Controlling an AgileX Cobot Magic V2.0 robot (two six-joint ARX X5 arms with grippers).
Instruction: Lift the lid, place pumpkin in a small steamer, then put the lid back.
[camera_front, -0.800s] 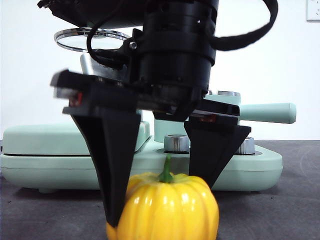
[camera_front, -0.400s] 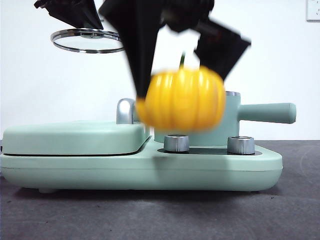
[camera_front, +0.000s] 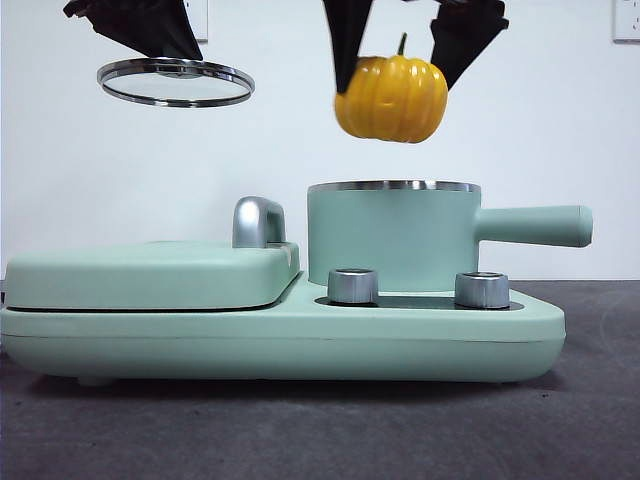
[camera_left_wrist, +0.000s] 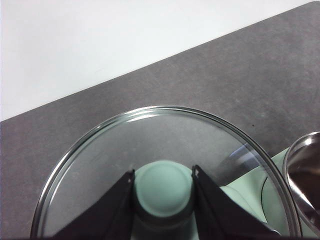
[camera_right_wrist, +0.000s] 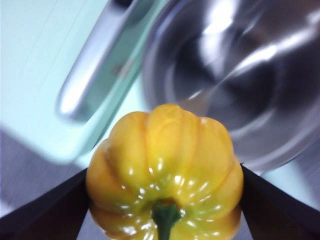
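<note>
My right gripper (camera_front: 393, 75) is shut on the yellow-orange pumpkin (camera_front: 391, 97) and holds it in the air above the open small steamer (camera_front: 392, 238). In the right wrist view the pumpkin (camera_right_wrist: 165, 172) sits between the jaws with the steamer's steel inside (camera_right_wrist: 235, 75) beyond it. My left gripper (camera_left_wrist: 164, 192) is shut on the mint knob of the glass lid (camera_left_wrist: 165, 145) and holds the lid (camera_front: 175, 81) high at the upper left, well clear of the pot.
The steamer stands on a wide mint-green appliance base (camera_front: 280, 335) with two silver knobs (camera_front: 353, 285). A flat mint cover (camera_front: 150, 272) with a chrome handle (camera_front: 257, 221) lies left of the pot. The pot's long handle (camera_front: 535, 225) points right.
My right gripper has lifted the pumpkin from the table in front of the appliance up to above the steamer's rim. The lid stays held high at the left.
</note>
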